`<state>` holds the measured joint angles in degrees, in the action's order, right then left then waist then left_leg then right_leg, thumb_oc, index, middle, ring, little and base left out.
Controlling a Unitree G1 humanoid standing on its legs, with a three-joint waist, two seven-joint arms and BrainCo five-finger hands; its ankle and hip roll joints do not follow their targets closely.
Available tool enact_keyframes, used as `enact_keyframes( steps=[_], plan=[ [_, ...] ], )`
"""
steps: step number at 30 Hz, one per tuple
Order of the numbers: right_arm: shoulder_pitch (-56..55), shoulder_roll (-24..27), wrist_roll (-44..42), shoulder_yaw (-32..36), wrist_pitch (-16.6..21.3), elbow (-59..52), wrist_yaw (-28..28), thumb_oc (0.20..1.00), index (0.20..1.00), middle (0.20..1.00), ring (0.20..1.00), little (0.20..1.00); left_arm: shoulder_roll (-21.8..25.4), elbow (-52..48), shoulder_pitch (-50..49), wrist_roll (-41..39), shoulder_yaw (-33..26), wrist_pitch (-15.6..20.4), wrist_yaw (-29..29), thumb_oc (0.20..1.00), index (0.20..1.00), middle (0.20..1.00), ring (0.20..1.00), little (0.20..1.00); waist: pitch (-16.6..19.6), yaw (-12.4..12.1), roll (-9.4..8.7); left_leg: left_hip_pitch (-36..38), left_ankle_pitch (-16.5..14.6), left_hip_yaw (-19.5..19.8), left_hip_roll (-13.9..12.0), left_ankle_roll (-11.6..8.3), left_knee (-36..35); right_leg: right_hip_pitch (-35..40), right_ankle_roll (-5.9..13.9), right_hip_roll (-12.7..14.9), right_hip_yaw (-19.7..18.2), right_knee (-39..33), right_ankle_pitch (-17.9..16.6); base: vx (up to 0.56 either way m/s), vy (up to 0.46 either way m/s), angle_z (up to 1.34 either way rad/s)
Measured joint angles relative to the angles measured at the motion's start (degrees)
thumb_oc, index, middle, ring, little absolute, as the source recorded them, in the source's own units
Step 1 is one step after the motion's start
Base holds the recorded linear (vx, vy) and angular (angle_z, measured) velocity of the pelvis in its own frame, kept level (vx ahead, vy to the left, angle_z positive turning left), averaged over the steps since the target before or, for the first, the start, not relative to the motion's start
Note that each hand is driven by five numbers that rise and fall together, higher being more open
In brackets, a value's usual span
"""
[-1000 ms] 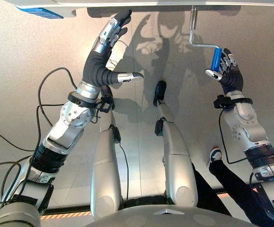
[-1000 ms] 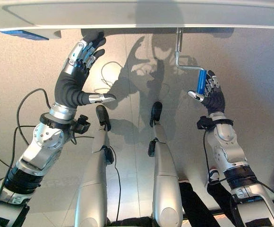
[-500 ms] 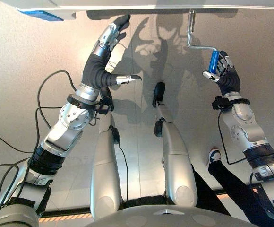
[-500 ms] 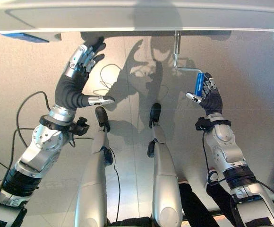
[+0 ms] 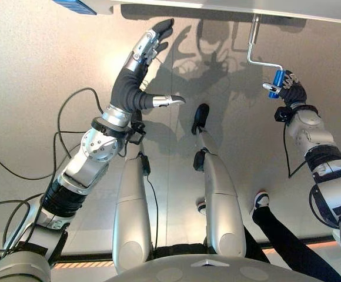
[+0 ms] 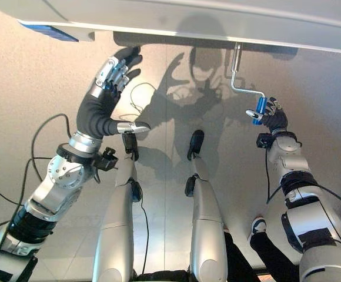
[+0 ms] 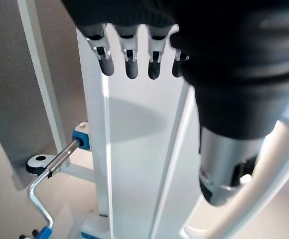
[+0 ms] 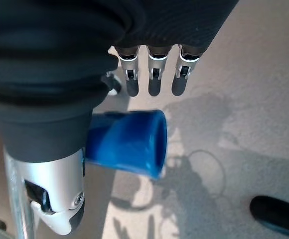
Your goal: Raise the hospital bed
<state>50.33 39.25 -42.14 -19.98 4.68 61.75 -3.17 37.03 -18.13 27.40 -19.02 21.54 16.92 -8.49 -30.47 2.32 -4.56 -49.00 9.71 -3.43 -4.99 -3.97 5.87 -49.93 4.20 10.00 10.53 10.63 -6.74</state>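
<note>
The white bed frame [image 5: 217, 6] runs along the far edge, and its underside panels [image 7: 134, 149] stand close in the left wrist view. A bent metal crank [image 5: 253, 50] hangs from it and ends in a blue handle [image 5: 278, 77]. My right hand [image 5: 293, 93] is open around that handle [image 8: 127, 142], which lies between the thumb and the fingers [image 8: 154, 79]. My left hand [image 5: 132, 76] is raised with straight fingers, their tips close under the frame's edge and holding nothing. The crank [image 7: 40, 194] also shows off to the side in the left wrist view.
A person's shoe [image 5: 261, 200] and dark trouser leg [image 5: 288, 241] stand on the grey floor by my right arm. A blue label [image 5: 76, 4] sits on the bed frame at the far left.
The whole view has shifted. My right arm has stretched further out with the blue handle still in its hand, and the handle still shows side-on. The left hand stays raised.
</note>
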Motion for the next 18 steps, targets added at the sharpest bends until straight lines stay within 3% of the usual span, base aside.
enact_keyframes(
  steps=[17,18],
  plan=[
    [4.1,-0.3,4.5,-1.3,-1.7,3.7,1.9,1.000,1.000,1.000,1.000,1.000,-0.9,0.0,1.2,0.0,0.5,-0.1,0.0,1.000,1.000,1.000,1.000,1.000,0.0,-0.2,0.00,-0.7,0.0,0.5,0.1,0.01,0.0,-0.1,0.02,0.1,0.7,-0.3,0.0,0.00,0.002,0.01],
    [4.5,-0.4,5.0,-1.3,-1.7,4.3,2.0,0.438,0.438,0.438,0.438,0.438,-1.0,0.0,1.3,0.0,0.7,-0.1,0.0,1.000,1.000,1.000,1.000,1.000,0.0,-0.2,0.00,-0.8,0.0,0.5,0.1,0.01,0.0,-0.1,0.02,0.1,0.7,-0.3,0.0,0.00,0.000,0.00]
  ],
)
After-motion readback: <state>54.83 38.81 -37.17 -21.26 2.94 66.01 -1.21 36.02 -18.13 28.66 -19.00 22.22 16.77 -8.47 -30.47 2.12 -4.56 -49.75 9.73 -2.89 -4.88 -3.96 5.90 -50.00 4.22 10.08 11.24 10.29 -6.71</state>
